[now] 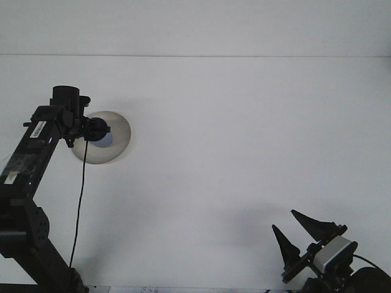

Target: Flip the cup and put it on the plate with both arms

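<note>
Left gripper [98, 129] grips the cup [105, 135] over the plate [119, 137]; right gripper [299, 231] gapes

Bench [232, 134] was plain white, no pattern, with a paler grey-white band along the far edge. Plate [119, 131] showed a dull grey-beige, unpatterned. Cup [105, 140] appeared blue, darker at its shaded side. Left end effector [98, 129] was black, its arm black with a small white label. Right end effector [299, 229] was black, with a silver-grey camera block behind the fingers. Cable [79, 201] was black.
</note>
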Action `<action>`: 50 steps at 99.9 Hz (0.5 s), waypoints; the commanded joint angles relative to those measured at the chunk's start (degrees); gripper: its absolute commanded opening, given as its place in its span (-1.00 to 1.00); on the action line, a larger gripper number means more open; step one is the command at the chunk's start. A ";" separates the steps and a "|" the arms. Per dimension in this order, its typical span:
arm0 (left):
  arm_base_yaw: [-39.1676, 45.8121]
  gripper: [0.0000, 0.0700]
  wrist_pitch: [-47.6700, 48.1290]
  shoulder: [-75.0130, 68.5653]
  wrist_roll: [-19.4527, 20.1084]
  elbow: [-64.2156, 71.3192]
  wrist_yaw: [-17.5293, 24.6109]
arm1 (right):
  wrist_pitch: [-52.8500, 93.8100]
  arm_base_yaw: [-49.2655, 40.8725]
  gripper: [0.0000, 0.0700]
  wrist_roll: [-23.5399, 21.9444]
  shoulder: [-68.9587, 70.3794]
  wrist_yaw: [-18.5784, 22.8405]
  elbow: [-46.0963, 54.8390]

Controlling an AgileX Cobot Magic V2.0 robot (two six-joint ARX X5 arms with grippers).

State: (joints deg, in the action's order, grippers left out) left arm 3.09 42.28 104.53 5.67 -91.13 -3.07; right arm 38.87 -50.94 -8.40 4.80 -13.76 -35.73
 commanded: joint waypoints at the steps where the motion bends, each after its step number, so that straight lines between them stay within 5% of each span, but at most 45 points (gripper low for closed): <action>1: 0.04 0.33 -0.52 1.42 -1.95 -1.90 0.11 | -0.50 -0.57 0.19 -0.61 -0.15 -0.24 -0.15; 7: 0.04 0.57 -0.26 1.36 -2.45 -2.49 0.11 | -0.50 -0.57 0.19 -0.61 -0.15 -0.24 -0.15; 50: 0.00 0.56 2.93 -12.09 -5.88 -8.02 0.15 | -0.52 -0.57 0.19 -0.59 -0.15 -0.24 -0.15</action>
State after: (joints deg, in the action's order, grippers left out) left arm 3.09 45.06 96.05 1.43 -97.27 -3.07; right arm 38.87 -50.94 -8.40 4.80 -13.74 -35.73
